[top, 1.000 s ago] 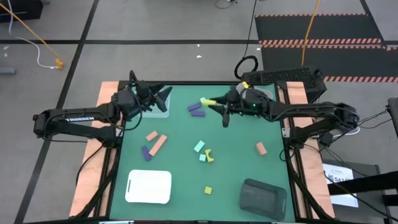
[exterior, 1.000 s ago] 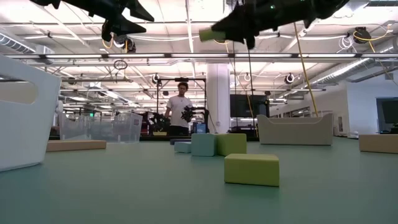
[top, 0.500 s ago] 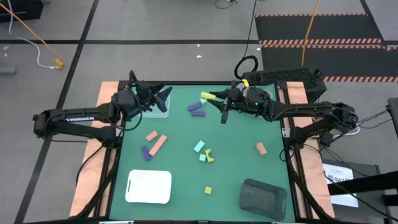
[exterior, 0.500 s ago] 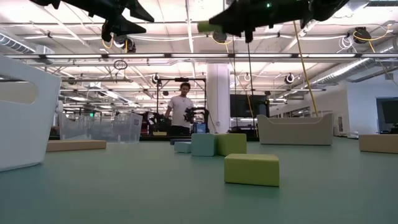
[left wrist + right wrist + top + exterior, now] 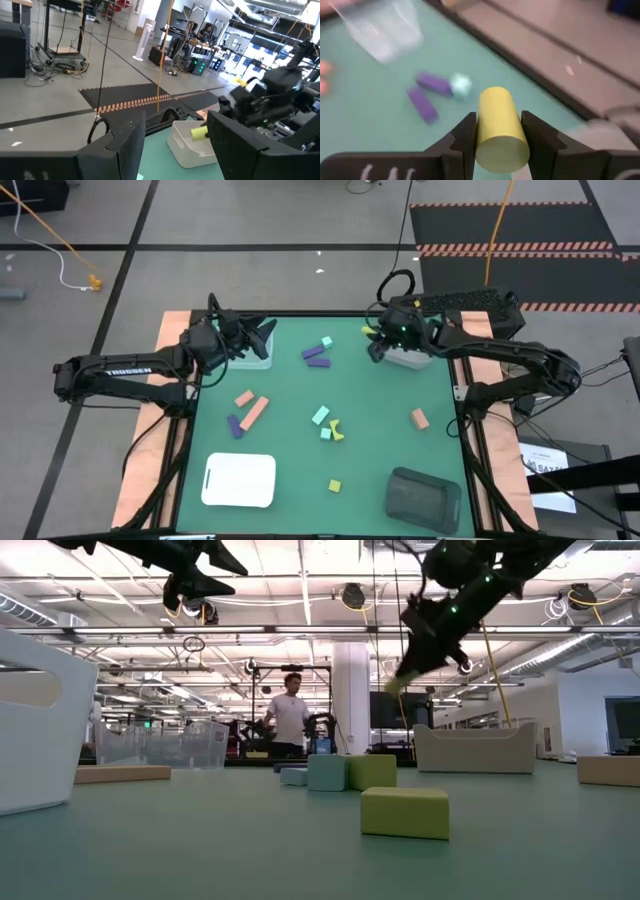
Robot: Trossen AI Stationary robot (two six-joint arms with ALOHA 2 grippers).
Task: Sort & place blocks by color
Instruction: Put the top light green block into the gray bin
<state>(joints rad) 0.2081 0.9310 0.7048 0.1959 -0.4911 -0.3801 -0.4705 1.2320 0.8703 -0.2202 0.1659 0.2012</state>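
My right gripper (image 5: 376,343) is shut on a yellow cylinder (image 5: 500,131) and hangs at the near-left rim of a whitish tub (image 5: 408,358) by the table's far right. The left wrist view shows the cylinder (image 5: 199,132) just above that tub (image 5: 187,149). My left gripper (image 5: 262,335) is open and idle over a clear tub (image 5: 250,352) at the far left. Purple bars (image 5: 317,357), mint cubes (image 5: 320,416), salmon blocks (image 5: 252,408), a yellow arch (image 5: 337,430) and a yellow cube (image 5: 334,485) lie flat on the green table. My right gripper pinches the yellow cylinder's curved side (image 5: 485,125) between its two fingers (image 5: 465,142). The cylinder lies along the fingers, with one round end (image 5: 502,155) facing the wrist camera. It is lifted clear of the table, and the gripper slants downward in the low view (image 5: 400,680).
A white tray (image 5: 239,480) sits at the near left and a dark tray (image 5: 423,495) at the near right. A lone salmon block (image 5: 419,418) lies toward the right edge. A person (image 5: 290,720) stands in the room far behind the table.
My right gripper has carried the yellow cylinder from the far middle of the table toward the far right, to the whitish tub there, and has tipped from level to slanting down. It has stayed shut on the cylinder.
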